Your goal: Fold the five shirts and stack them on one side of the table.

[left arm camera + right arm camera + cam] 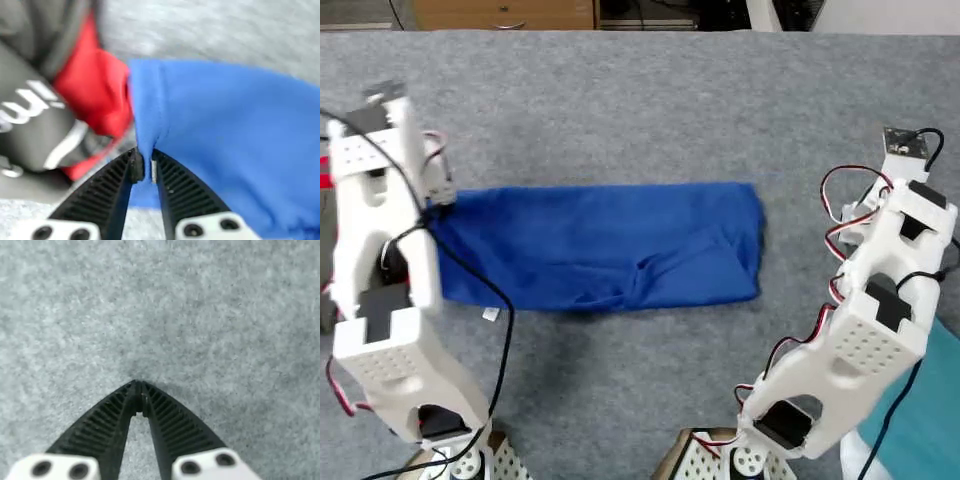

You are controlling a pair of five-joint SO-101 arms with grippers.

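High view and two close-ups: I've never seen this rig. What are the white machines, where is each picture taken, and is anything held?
The machines are two robot arms at a grey table. The high view looks down from a fixed camera. Each close-up comes from a camera on one arm's wrist, looking along its black gripper. A blue shirt lies flat between the arms. The left gripper pinches its edge, beside a red garment and a dark garment. The right gripper is shut on nothing, over bare table.
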